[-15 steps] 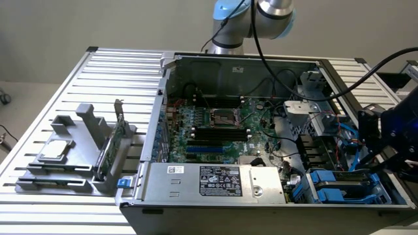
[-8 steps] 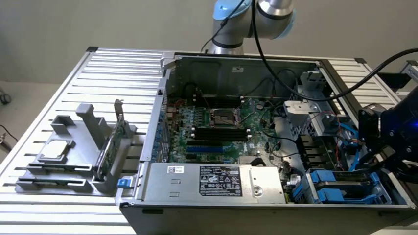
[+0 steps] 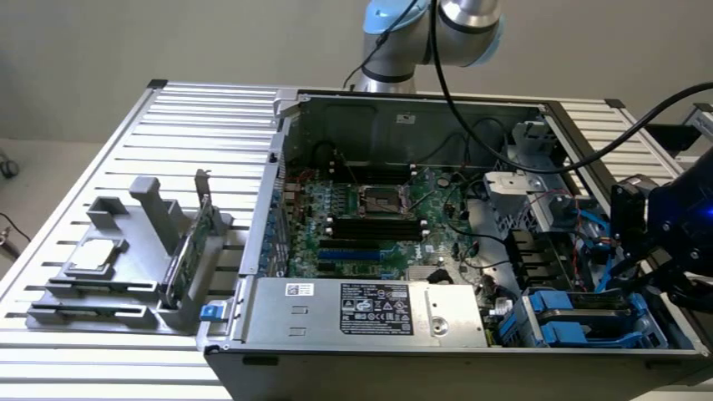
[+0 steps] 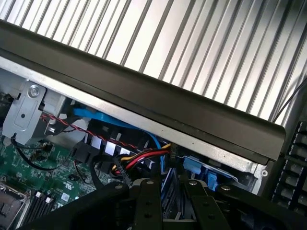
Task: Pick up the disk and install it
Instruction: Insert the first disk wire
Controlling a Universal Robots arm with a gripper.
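Though only partly closed, fingers (image 4: 147, 203) grip the disk (image 4: 170, 194); cables (image 4: 144, 155) lie beside

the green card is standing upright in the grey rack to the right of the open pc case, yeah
Not quite. In the exterior view the green card does stand upright in the grey rack, but that rack sits at the exterior view's left of the open pc case, not its right.
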